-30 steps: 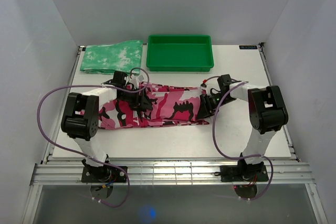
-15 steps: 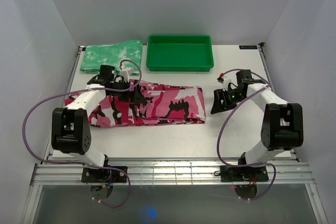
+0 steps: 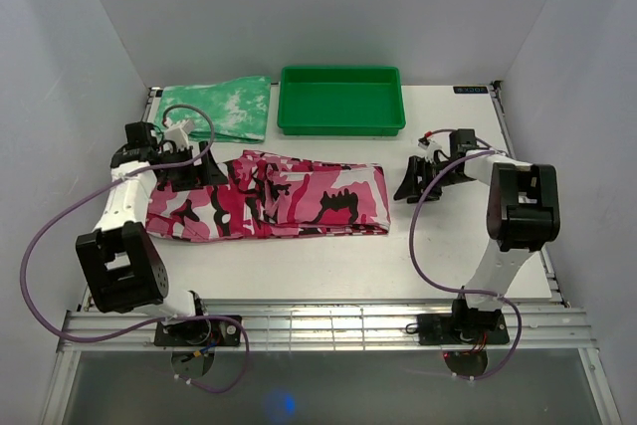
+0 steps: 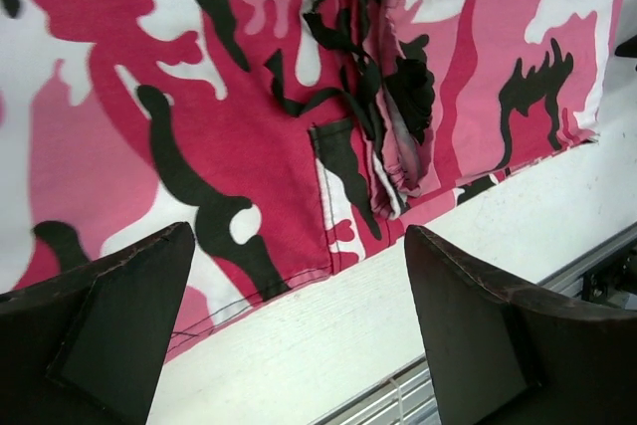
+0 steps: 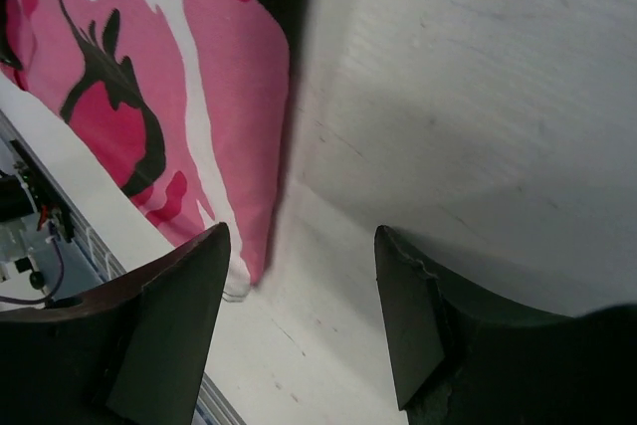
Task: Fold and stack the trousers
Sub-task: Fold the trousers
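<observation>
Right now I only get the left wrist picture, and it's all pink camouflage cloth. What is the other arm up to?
Observer: The right gripper hangs open just off the right end of the trousers, holding nothing.
Operator: Is anything else lying around besides that cloth?
Observer: Yes. Behind the trousers sits a green tray, with a folded green-and-white cloth to its left.
</observation>
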